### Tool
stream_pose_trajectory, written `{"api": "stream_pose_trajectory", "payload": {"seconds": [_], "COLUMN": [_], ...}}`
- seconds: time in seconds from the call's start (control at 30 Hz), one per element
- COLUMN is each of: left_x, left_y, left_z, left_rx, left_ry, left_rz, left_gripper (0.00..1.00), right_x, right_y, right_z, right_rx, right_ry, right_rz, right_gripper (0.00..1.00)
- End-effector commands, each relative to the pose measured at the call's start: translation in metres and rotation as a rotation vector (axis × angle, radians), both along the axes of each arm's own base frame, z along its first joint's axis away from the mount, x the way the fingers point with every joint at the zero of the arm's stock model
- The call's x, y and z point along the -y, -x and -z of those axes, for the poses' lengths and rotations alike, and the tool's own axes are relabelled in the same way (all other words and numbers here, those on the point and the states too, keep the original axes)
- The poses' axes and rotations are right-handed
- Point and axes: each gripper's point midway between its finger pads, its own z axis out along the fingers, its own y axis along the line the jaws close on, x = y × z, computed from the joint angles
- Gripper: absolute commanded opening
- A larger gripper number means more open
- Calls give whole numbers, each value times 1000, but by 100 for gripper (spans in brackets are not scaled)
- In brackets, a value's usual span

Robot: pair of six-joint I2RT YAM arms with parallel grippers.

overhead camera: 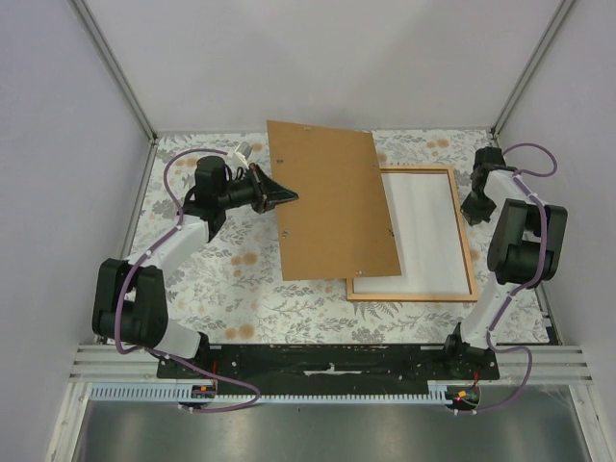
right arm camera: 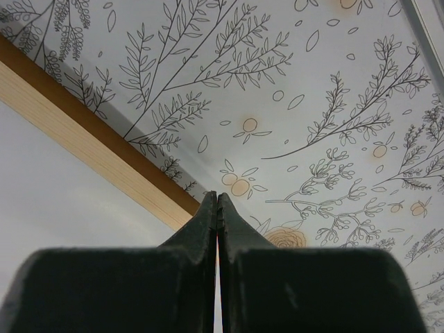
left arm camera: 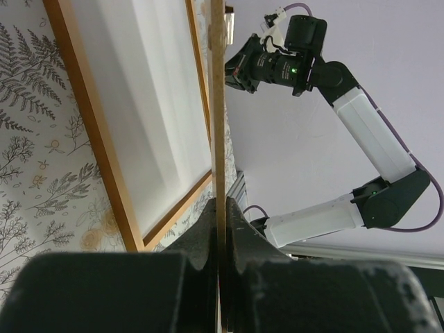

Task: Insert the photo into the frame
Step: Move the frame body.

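looks close to done, judging by the layout. shows the photo (overhead camera: 423, 231) white back up, lying inside the frame (overhead camera: 414, 295) on the right half of the bench (overhead camera: 221, 274); cannot tell whether it is seated flat against every rail. holds the backing board (overhead camera: 332, 197) up at a tilt by its left edge with the left gripper (overhead camera: 286, 197), with jaws pinching the board edge-on in the wrist view and the board's right side overlapping the frame's left rail. sets the right gripper (overhead camera: 474, 207) at the outer edge of the frame's right rail, toward the far corner, with jaws pressed together. nothing clearly caught between them, though cannot rule out a thin paper edge. leaves, as a guess, only the closing up: perhaps nudging the print square, then lowering the board over it. risks shifting the print if the board drags across.
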Motion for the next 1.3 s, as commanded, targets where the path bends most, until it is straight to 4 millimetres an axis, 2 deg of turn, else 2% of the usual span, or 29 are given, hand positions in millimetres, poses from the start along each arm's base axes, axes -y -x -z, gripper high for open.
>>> {"api": "stream_pose_trajectory", "payload": {"seconds": [0.0,0.33,0.57,0.73,1.03,1.07,1.1,1.27], "left_x": [5,6,7,6,4,4,4,8], "left_y": [7,7,6,7,8,7,7,5], "left_z": [-37,-39,-33,-25,1,4,5,17], "left_rx": [149,147,134,117,71,69,70,38], "left_ry": [28,30,18,6,-24,-28,-31,-26], "left_rz": [36,32,32,35,21,21,25,60], "left_gripper": [2,2,2,2,2,2,2,2], "right_x": [1,-11,-31,-55,-111,-110,-127,-151], "right_y": [1,9,5,-1,-3,-2,-3,-3], "right_z": [5,24,21,18,13,13,12,12], "right_rx": [2,-15,-4,11,44,45,48,50], "right_ry": [4,-50,-53,-79,-155,-157,-170,-188], "right_rz": [-4,-24,-73,-112,-175,-171,-207,-269], "right_gripper": [0,0,0,0,0,0,0,0]}}
